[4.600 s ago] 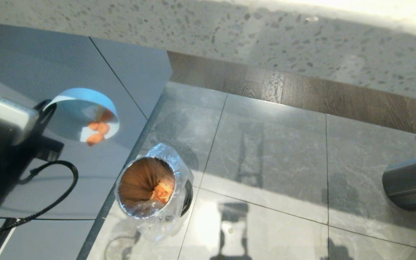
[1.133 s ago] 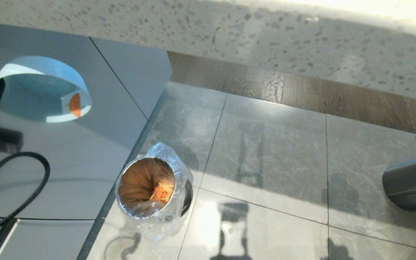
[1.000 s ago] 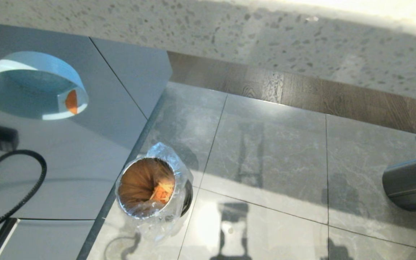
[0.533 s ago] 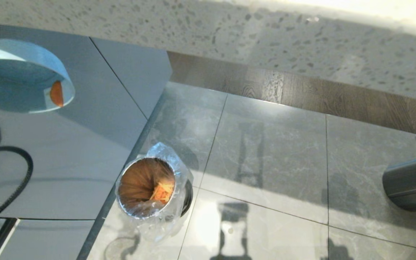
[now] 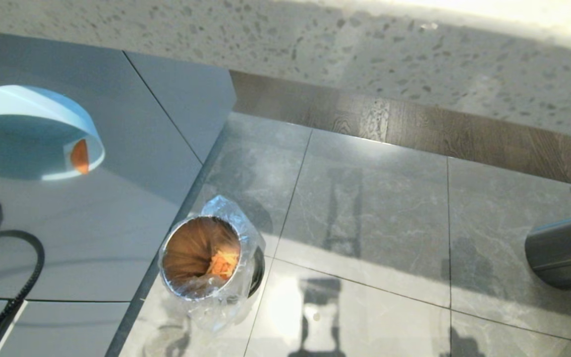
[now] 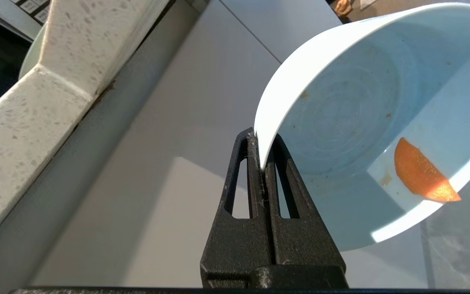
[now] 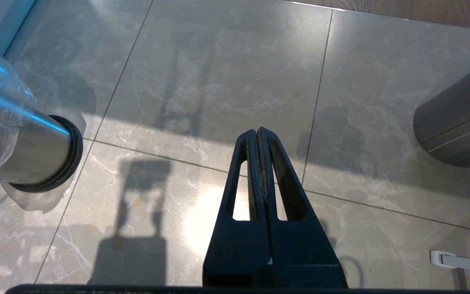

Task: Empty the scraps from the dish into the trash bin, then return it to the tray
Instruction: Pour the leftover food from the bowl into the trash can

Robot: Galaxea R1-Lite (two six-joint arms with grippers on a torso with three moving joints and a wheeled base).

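The dish (image 5: pixel 23 144), a light-blue bowl, hangs tilted on its side in front of the grey cabinets at the far left of the head view. One orange chunk of the scraps (image 5: pixel 80 156) clings to its lower wall. In the left wrist view my left gripper (image 6: pixel 262 152) is shut on the rim of the dish (image 6: pixel 353 114), and the orange chunk (image 6: pixel 420 173) lies near the far rim. The trash bin (image 5: pixel 201 258) stands on the floor beside the cabinets' edge, with orange scraps (image 5: pixel 222 264) inside it. My right gripper (image 7: pixel 258 131) hangs shut over the floor tiles. The tray is out of view.
The grey cabinets fill the left side, their edge running next to the trash bin (image 7: pixel 31 151). A larger dark-grey bin (image 5: pixel 563 253) stands at the right edge. A black cable (image 5: pixel 23 282) loops in front of the cabinets. A speckled stone countertop (image 5: pixel 365 54) runs along the top of the view.
The dish has moved left in front of the cabinets, away from the trash bin, and risen slightly. Several chunks that were in it earlier are gone; one remains. My left arm has slid out of the head view.
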